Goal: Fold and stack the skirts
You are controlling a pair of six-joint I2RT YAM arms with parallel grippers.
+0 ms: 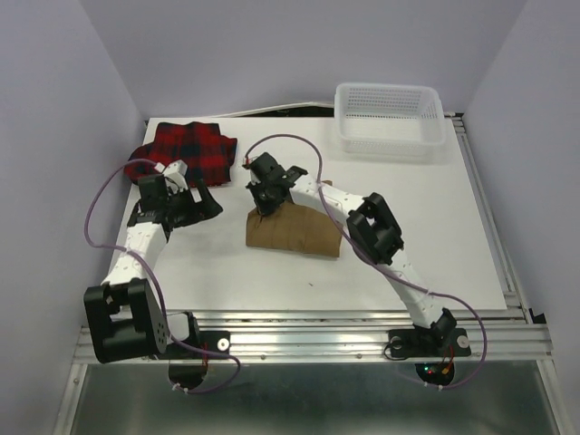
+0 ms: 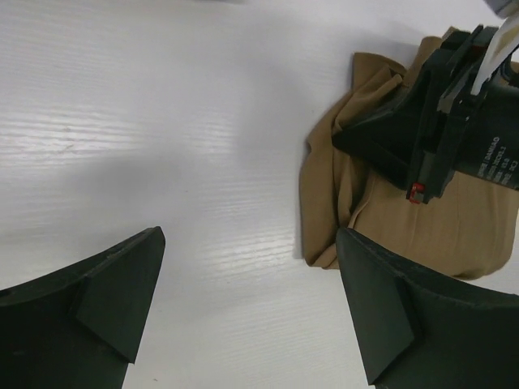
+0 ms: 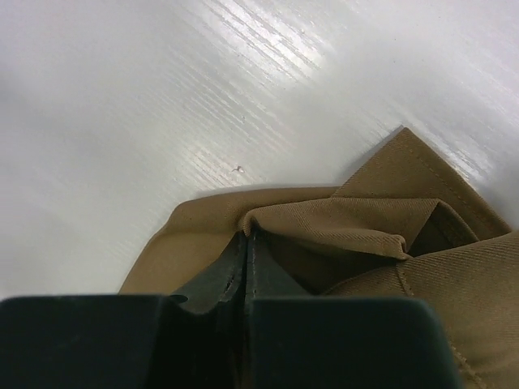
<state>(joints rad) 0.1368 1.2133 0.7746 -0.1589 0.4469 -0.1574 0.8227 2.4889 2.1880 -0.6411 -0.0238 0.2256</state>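
Since skirts are soft, light cloth, they bend and flop and cannot be pushed along like a box. At the far left of the tabletop (image 1: 227,272) lies the plaid skirt (image 1: 186,149), bunched in a heap. Just beside it, the left pincer (image 1: 207,201) hangs wide open with nothing in it. Near the middle lies the tan skirt (image 1: 294,234). It is mostly flat, but its top left corner is rumpled. The right pincer (image 3: 247,241) is squeezed shut on a fold of that corner. I think a corner or an edge is a good place to hold, because the rest can trail along after it. The cloth looks thin, so a small pinch may slip out. The loose part will likely sag and drag when lifted. At the far right sits a white basket (image 1: 390,118).
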